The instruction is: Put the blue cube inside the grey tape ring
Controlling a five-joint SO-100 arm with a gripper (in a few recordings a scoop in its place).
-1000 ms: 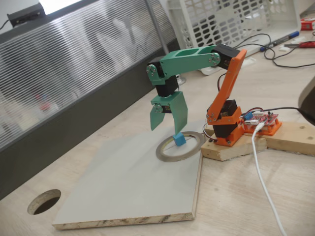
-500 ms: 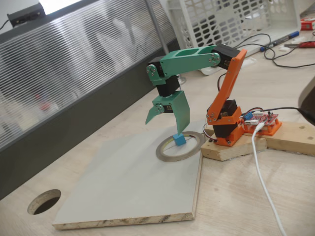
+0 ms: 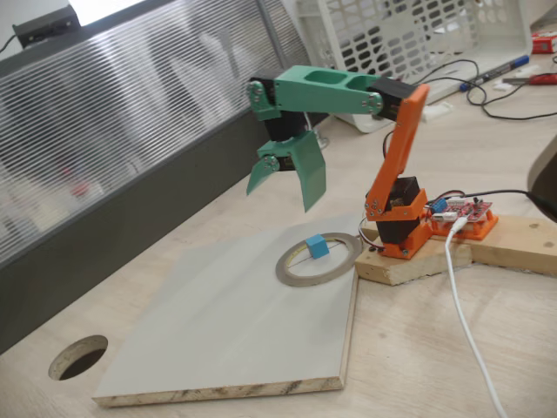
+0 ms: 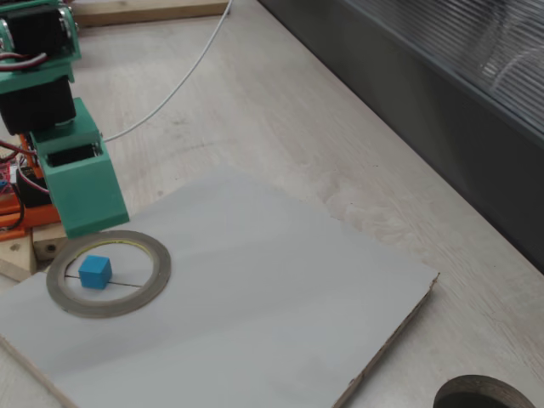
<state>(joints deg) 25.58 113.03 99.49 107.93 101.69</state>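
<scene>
One small blue cube (image 3: 317,246) sits inside one flat grey ring (image 3: 296,271). The green gripper (image 3: 285,186) is wide open, holding nothing.

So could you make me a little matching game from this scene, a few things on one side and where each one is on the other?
Things:
1. blue cube
2. grey tape ring
3. gripper
4. round hole

Places:
A. cut through the tabletop, beside the board's corner
B. lying flat on the grey board
C. inside the ring
D. raised in the air, open

Pairs: 1-C, 2-B, 3-D, 4-A
</scene>
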